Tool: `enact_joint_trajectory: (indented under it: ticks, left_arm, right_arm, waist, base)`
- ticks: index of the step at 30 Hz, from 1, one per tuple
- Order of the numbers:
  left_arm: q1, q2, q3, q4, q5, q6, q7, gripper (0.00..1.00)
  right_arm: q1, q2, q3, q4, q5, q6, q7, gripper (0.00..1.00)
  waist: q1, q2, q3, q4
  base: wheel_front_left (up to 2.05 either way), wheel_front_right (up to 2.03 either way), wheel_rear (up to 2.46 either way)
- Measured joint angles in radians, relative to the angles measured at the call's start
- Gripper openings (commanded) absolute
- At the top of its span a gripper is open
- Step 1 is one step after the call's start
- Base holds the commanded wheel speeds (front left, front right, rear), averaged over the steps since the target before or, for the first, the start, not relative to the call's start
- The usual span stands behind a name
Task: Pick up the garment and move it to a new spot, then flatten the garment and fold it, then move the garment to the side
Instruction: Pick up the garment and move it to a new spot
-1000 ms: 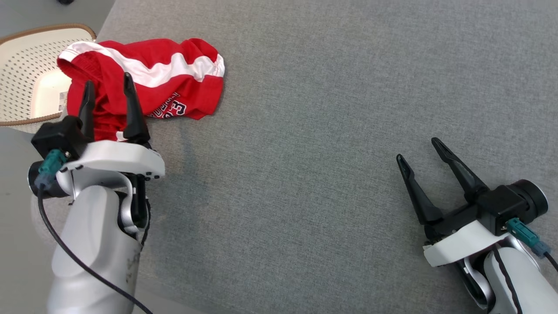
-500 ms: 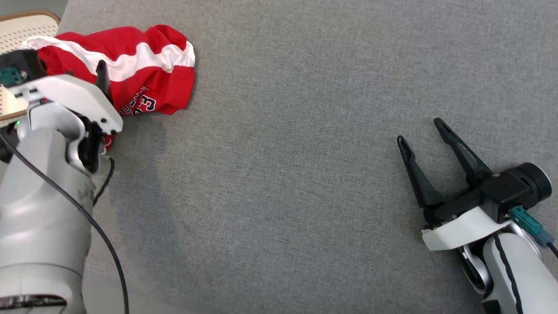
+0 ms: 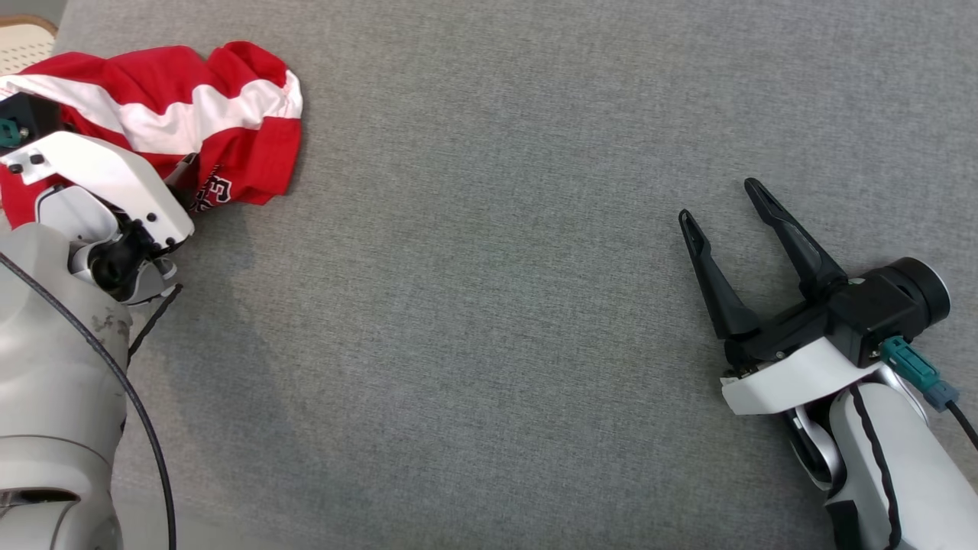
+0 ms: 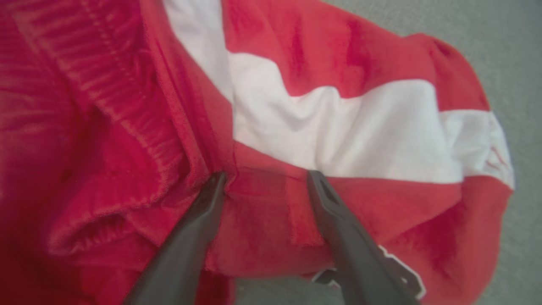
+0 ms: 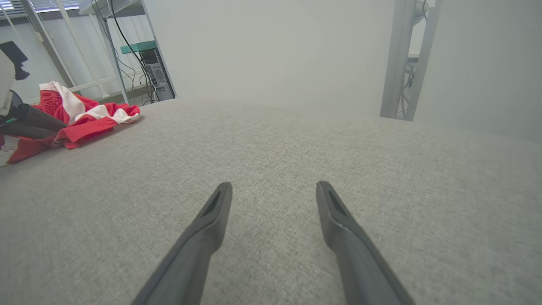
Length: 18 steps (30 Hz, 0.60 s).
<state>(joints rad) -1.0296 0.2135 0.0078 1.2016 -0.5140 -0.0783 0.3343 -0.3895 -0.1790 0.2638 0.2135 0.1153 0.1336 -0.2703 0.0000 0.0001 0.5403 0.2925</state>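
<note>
The garment [image 3: 221,114] is red with a broad white stripe and some lettering, and lies crumpled at the far left of the grey surface [image 3: 497,305]. My left gripper [image 4: 267,176] points down into it. Its jaws are open and the fingertips [image 4: 218,182] touch the red cloth just below the white stripe of the garment [image 4: 338,127]. From the head, the left arm's white wrist housing [image 3: 99,172] covers most of those fingers. My right gripper [image 3: 718,201] rests open at the lower right, well away from the garment [image 5: 93,116], with bare fabric between its fingers [image 5: 211,220].
A cream perforated basket [image 3: 23,38] sits beyond the surface's left edge, behind the garment. The wide grey surface stretches between the two arms. Metal frames and a computer case [image 5: 156,78] stand past its far edge.
The head camera has shifted, sliding the scene leftward. My left gripper has tipped forward and down onto the garment, its fingers now under the wrist housing. The right gripper stays open.
</note>
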Motion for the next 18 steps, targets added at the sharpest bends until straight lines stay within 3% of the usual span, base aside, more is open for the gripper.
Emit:
enact_joint_trajectory:
  ticks: [5,6,7,8,12,18]
  left_arm:
    - [-0.001,0.016,-0.001,0.021,-0.007,-0.002,-0.006,1.0]
    - [-0.001,0.018,-0.003,0.024,-0.007,-0.006,-0.004,0.56]
    - [-0.001,0.02,-0.003,0.026,-0.008,-0.009,-0.011,0.24]
    - [0.0,0.021,-0.004,0.027,-0.007,-0.009,-0.025,0.0]
    - [0.014,0.018,-0.014,0.016,-0.006,-0.018,-0.12,0.0]
    - [0.023,0.018,-0.015,-0.034,0.011,-0.009,-0.347,0.0]
  right_arm:
    - [-0.005,0.005,-0.004,-0.002,-0.002,0.0,0.0,1.0]
    - [-0.005,0.005,-0.005,-0.002,-0.002,0.0,0.0,1.0]
    - [-0.005,0.005,-0.007,-0.001,-0.002,0.0,0.0,1.0]
    - [-0.005,0.005,-0.008,-0.001,-0.003,0.0,0.0,1.0]
    - [0.002,0.004,-0.015,0.008,-0.003,0.0,0.0,1.0]
    - [0.018,0.017,-0.013,0.03,-0.001,-0.002,0.004,1.0]
  waist:
    - [0.0,0.0,0.004,-0.023]
    - [0.0,0.0,0.004,-0.027]
    - [0.0,0.0,0.003,-0.029]
    - [0.0,0.0,0.001,-0.031]
    - [0.0,0.0,-0.014,-0.037]
    - [0.0,0.0,-0.058,-0.045]
  base:
    - [0.0,0.0,0.0]
    - [0.0,0.0,0.0]
    - [0.0,0.0,0.0]
    - [0.0,0.0,0.0]
    - [0.0,0.0,0.0]
    - [0.0,0.0,0.0]
